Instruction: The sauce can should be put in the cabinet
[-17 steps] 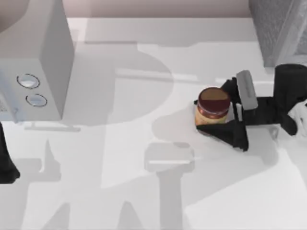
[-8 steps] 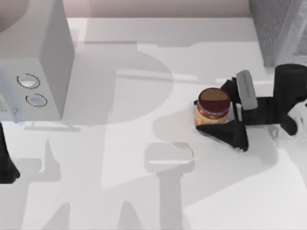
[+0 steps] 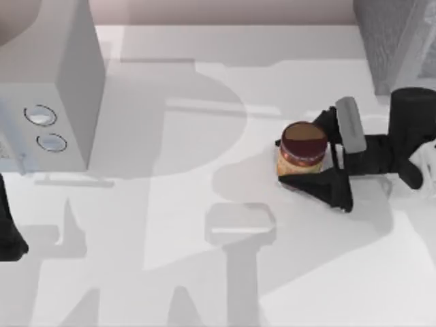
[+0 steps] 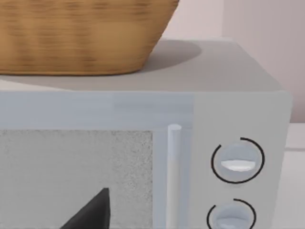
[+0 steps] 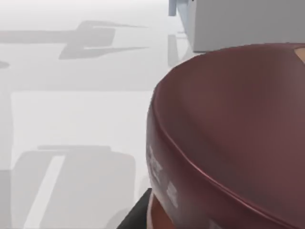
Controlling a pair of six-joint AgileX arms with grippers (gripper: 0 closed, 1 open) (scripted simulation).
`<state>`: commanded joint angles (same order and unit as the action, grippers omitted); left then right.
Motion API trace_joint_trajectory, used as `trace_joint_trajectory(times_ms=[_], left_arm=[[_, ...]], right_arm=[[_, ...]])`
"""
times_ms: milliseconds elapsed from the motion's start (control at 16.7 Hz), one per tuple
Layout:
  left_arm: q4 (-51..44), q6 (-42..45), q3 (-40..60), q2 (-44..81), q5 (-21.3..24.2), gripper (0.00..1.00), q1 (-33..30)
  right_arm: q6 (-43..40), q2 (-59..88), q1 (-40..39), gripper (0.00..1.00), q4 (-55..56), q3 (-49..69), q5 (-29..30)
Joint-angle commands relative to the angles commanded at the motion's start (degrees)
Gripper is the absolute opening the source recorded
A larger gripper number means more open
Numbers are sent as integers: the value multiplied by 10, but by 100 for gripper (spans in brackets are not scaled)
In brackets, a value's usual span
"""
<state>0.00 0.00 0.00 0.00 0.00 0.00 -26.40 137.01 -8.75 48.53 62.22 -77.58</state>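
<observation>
On table's right half | right gripper (image 3: 315,158) fingers pinching sauce can (image 3: 302,150), glossy maroon round lid | left gripper fingers: cannot tell

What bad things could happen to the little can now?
1. The right gripper has its fingers on either side of the sauce can, near the maroon lid. A grip that high might let the can tip or slip when lifted.
2. The cabinet stands close by at the table's right, so it is a short carry, but a loose hold could drop it.
3. The left gripper sits near the microwave and might get in the way.
</observation>
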Motion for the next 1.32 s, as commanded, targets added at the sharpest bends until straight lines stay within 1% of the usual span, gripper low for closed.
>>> trace_joint_trajectory(times_ms=[180, 480, 600, 720, 1080, 1200, 1320], left_arm=[[0, 0, 0, 0, 0, 100, 0], [0, 0, 0, 0, 0, 100, 0], [0, 0, 0, 0, 0, 100, 0], [0, 0, 0, 0, 0, 100, 0], [0, 0, 0, 0, 0, 100, 0], [0, 0, 0, 0, 0, 100, 0], [0, 0, 0, 0, 0, 100, 0]], right_arm=[[0, -55, 0, 0, -48, 9, 0], [10, -172, 0, 0, -211, 13, -1], [10, -217, 0, 0, -253, 19, -2], [7, -239, -1, 0, -272, 29, -5], [9, -245, 0, 0, -274, 27, -1], [19, -275, 4, 0, -282, 10, 20], [36, -329, 11, 0, -296, -18, 57]])
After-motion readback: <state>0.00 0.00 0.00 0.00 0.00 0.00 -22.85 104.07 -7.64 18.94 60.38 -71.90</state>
